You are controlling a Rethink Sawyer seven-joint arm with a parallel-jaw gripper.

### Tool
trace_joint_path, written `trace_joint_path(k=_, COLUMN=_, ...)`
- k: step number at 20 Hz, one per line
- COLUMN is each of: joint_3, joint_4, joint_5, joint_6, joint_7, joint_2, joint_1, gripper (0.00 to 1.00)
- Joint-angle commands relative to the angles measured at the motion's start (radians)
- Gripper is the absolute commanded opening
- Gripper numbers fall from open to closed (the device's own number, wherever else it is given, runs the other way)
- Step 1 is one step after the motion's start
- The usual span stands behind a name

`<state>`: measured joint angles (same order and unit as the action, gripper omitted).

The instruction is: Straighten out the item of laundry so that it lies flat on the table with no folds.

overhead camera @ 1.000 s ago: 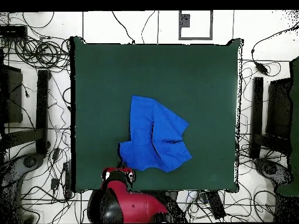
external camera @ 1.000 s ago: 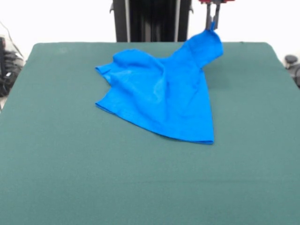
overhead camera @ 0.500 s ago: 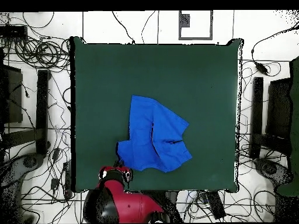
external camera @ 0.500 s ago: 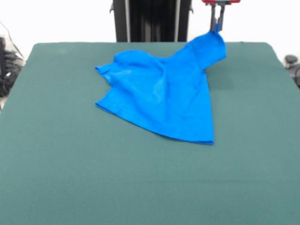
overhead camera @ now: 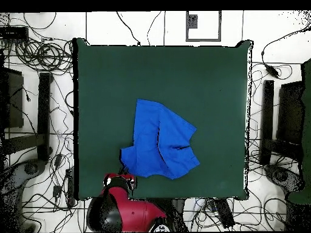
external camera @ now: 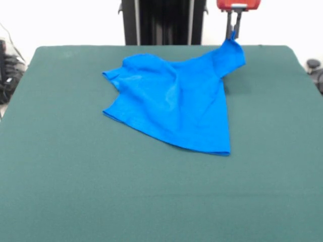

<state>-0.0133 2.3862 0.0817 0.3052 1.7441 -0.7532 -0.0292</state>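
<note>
My hand (external camera: 233,34) is clenched on one corner of the blue T-shirt (external camera: 171,103), right at the far edge of the table (external camera: 75,191), and that corner rises in a small peak from the cloth up to my fingertips. Against a second ago, the pinched corner has travelled a little further outward toward the table's edge and sits lower, so the stretch of fabric running from the body of the shirt to my hand looks more drawn out than it did. The rest of the garment has hardly shifted: it lies spread on the green felt toward the back half of the table, with its long hem pointing to the near side.

I judge this a pull that is opening the shirt, but it is not flat yet. From overhead the T-shirt (overhead camera: 159,147) shows a dark crease across its middle where one layer seems to lap over another, and a sleeve is bunched at the side away from my hand (I cannot tell how many layers are doubled there).

Nothing on the table blocks me. The limit is the table's edge itself: my hand (overhead camera: 123,179) is already at it, so further pulling that way would drag fabric off the felt. Cables (overhead camera: 42,54) and stands lie on the floor around the table, well clear.
</note>
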Motion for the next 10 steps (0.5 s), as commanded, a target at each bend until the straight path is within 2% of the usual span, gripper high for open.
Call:
trace_joint_path(k=1, joint_3=-0.052, joint_4=-0.038, joint_5=0.095, joint_6=0.075, joint_7=0.321, joint_2=0.087, joint_1=-0.049, gripper=0.0)
trace_joint_path(k=10, joint_3=-0.06, joint_4=-0.046, joint_5=0.182, joint_6=0.06, joint_7=0.337, joint_2=0.079, joint_1=-0.104, gripper=0.0)
